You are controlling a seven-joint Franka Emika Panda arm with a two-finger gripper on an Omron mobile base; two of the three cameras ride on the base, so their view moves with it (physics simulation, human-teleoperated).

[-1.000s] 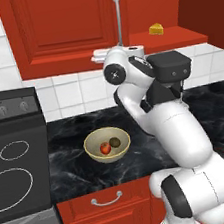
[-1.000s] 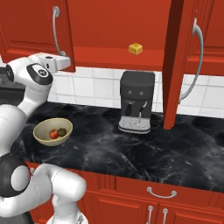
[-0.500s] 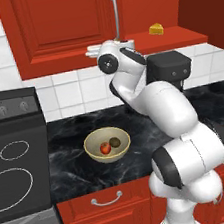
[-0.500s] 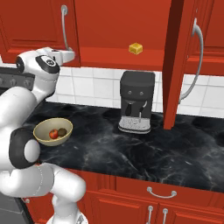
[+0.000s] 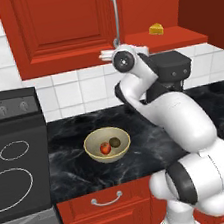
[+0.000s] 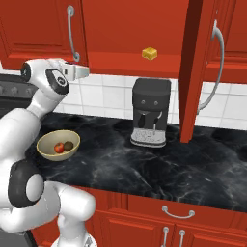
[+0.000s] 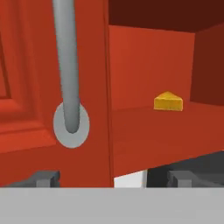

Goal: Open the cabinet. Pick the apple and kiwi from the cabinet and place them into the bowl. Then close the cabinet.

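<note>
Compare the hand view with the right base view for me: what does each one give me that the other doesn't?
Hand view alone: the gripper with its tips spread wide, open, just below the closed left door's edge, and the round mount at the foot of that door's handle up close.

Right base view alone: the bowl on the counter with the apple and kiwi in it, the whole coffee machine, and the right cabinet door swung open.

Both: the cheese wedge on the open shelf and the left door's bar handle.
</note>
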